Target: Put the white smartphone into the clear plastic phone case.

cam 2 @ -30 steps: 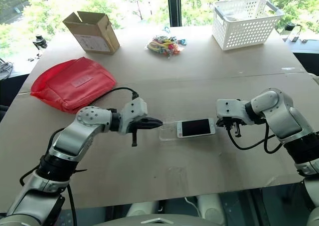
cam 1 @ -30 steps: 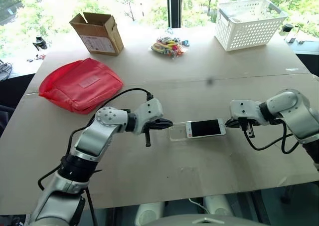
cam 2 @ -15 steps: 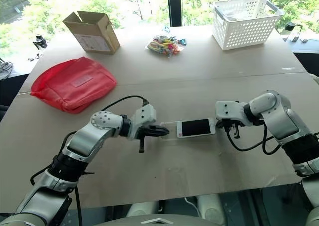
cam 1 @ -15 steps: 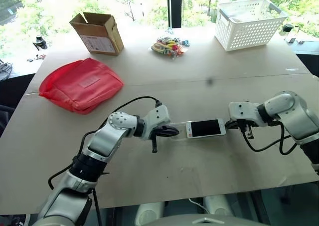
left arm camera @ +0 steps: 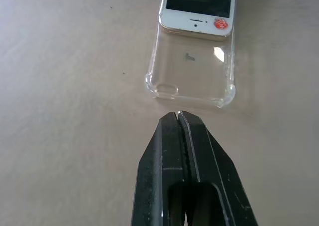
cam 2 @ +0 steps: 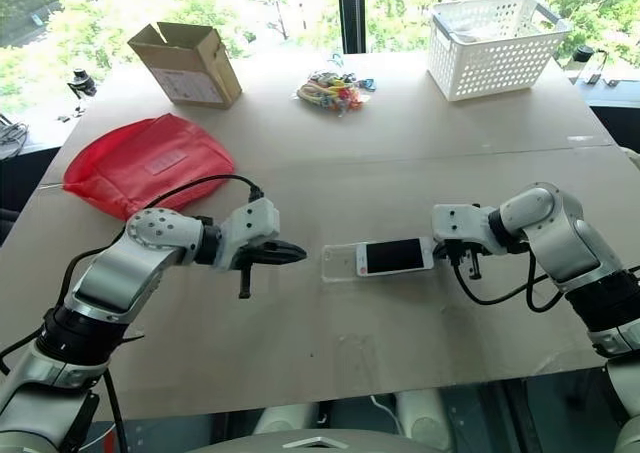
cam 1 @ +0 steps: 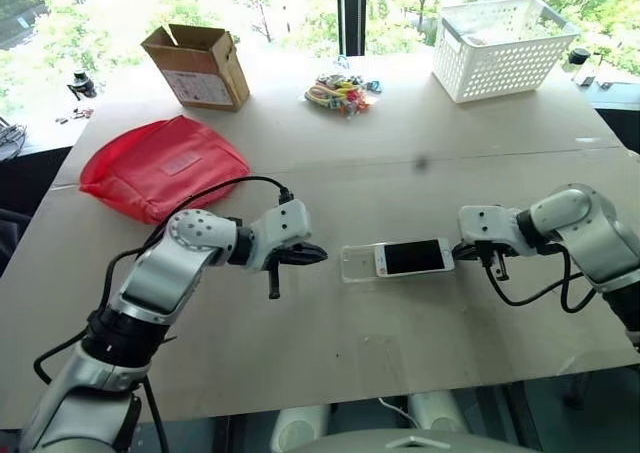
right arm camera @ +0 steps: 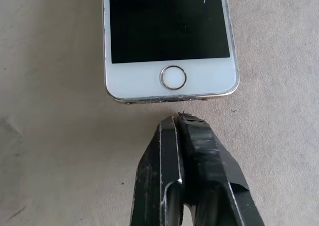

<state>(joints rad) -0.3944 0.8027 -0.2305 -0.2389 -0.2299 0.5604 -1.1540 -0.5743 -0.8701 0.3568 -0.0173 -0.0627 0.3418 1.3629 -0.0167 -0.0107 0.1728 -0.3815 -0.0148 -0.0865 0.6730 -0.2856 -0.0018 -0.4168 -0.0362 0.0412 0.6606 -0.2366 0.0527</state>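
Note:
The white smartphone (cam 1: 412, 257) lies flat, screen up, in the middle of the table. One end of it rests over the clear plastic phone case (cam 1: 357, 263), which sticks out towards my left arm. My left gripper (cam 1: 318, 255) is shut and empty, its tip a short gap away from the case's free end (left arm camera: 192, 69). My right gripper (cam 1: 458, 250) is also shut, with its tip right at the phone's home-button end (right arm camera: 169, 81); I cannot tell whether it touches.
A red fabric pouch (cam 1: 160, 166) lies at the left. Along the far side stand a cardboard box (cam 1: 197, 66), a pile of small colourful items (cam 1: 342, 93) and a white basket (cam 1: 505, 45). The table's front edge (cam 1: 400, 391) runs well below the phone.
My left gripper reached in to the case's end half a second ago and has since pulled back to the left. Phone, case and right gripper have stayed put.

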